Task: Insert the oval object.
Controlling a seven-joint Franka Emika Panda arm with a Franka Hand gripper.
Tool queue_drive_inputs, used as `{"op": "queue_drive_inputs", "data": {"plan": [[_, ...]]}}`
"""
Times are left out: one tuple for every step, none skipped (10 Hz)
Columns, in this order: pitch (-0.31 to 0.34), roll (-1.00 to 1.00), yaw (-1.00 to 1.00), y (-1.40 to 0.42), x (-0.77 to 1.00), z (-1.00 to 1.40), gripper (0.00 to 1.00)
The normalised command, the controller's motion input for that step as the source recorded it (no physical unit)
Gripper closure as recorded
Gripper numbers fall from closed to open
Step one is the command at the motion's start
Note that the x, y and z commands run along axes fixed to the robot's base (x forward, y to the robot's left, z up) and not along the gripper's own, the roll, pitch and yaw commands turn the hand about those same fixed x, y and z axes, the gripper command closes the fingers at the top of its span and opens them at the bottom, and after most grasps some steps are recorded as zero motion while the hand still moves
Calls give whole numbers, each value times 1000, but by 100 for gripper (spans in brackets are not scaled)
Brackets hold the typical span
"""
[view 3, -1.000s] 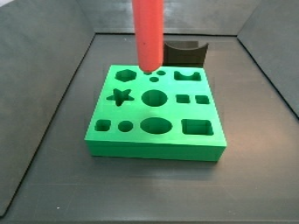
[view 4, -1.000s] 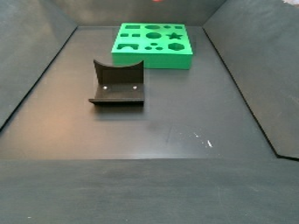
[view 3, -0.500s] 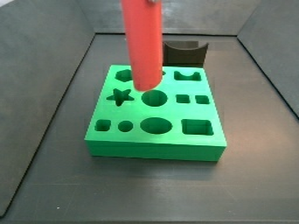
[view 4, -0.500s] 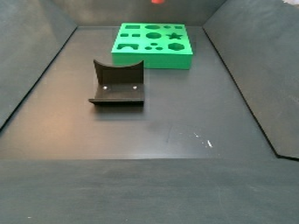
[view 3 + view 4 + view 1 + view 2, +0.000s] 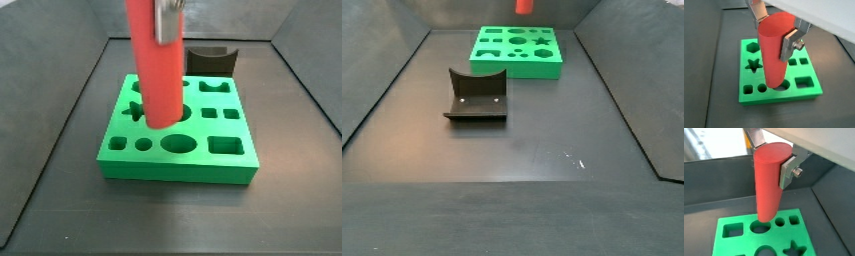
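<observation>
My gripper (image 5: 775, 27) is shut on the upper end of the oval object (image 5: 774, 55), a long smooth red peg that hangs upright. The silver fingers (image 5: 789, 45) press its two sides. The same grip shows in a wrist view on the gripper (image 5: 772, 155) and peg (image 5: 767, 188). The peg's lower end hangs just above the green block (image 5: 744, 77), over a rounded hole near the block's edge. In a side view the peg (image 5: 155, 70) stands over the middle of the block (image 5: 174, 170), with the gripper (image 5: 167, 12) at the frame's top. In a side view only the peg's tip (image 5: 524, 6) shows above the block (image 5: 529, 68).
The dark fixture (image 5: 476, 97) stands on the dark floor apart from the block; in a side view it sits behind the block (image 5: 214, 60). The block carries several shaped holes, among them a star (image 5: 135, 111). Grey walls enclose the floor.
The peg has moved across the block's top from its back row toward the middle and has come lower. The grip on it has not changed.
</observation>
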Motion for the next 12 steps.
{"op": "queue_drive_inputs", "data": {"plan": [[0, 0, -1000, 0, 0, -357, 100], [0, 0, -1000, 0, 43, -294, 100], [0, 0, -894, 0, 211, -283, 100], [0, 0, -631, -31, 514, -277, 100], [0, 11, -600, 0, 566, -300, 100], [0, 11, -771, 0, 377, -283, 100], [-4, 76, -889, 51, 249, -369, 100], [0, 87, -929, 60, 206, -331, 100], [-1, 96, -940, 60, 171, -314, 100], [-6, 106, -929, 60, 163, -306, 100], [0, 113, -920, 60, 131, -269, 100], [0, 143, -823, 91, 129, -120, 100]]}}
